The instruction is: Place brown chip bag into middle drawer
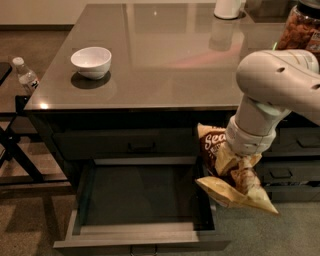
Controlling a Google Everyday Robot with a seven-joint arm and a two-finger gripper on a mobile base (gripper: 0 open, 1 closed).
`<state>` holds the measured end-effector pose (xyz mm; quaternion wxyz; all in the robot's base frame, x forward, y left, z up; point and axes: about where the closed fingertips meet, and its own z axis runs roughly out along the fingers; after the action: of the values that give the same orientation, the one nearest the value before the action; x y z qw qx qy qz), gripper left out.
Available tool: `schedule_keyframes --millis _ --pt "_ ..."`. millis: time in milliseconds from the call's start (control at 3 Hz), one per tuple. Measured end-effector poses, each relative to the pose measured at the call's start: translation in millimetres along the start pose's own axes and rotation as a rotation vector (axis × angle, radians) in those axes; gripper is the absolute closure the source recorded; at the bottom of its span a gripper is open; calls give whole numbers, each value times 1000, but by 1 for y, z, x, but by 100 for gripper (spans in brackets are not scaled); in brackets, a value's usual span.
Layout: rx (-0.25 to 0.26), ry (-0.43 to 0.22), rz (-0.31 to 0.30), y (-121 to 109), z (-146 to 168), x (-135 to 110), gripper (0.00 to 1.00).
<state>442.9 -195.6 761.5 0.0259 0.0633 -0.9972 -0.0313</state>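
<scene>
The single camera looked down at a slant from in front of the cabinet and above it, facing across the worktop [165, 70], with the open middle drawer [135, 234] low in frame. It stood near: the arm [280, 80] filled the upper right, and the tool [235, 167], clamped on the brown chip bag [211, 144], hung right of centre, just beside the drawer's right wall.

Countertop [175, 65]: grey, glossy, flat. White bowl [91, 61] stands on its left part. White container [228, 7] and clear snack jar [301, 27] stand at the far right. Gripper [235, 170] hangs below the near right edge, clamping the brown chip bag [212, 145].
</scene>
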Motion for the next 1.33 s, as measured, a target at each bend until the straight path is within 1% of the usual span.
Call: schedule_keyframes --millis 667,1000,1333 --pt "-113 121 44 24 85 22 100" --pt "-115 123 46 24 86 23 100" --pt "-179 137 45 38 117 21 100"
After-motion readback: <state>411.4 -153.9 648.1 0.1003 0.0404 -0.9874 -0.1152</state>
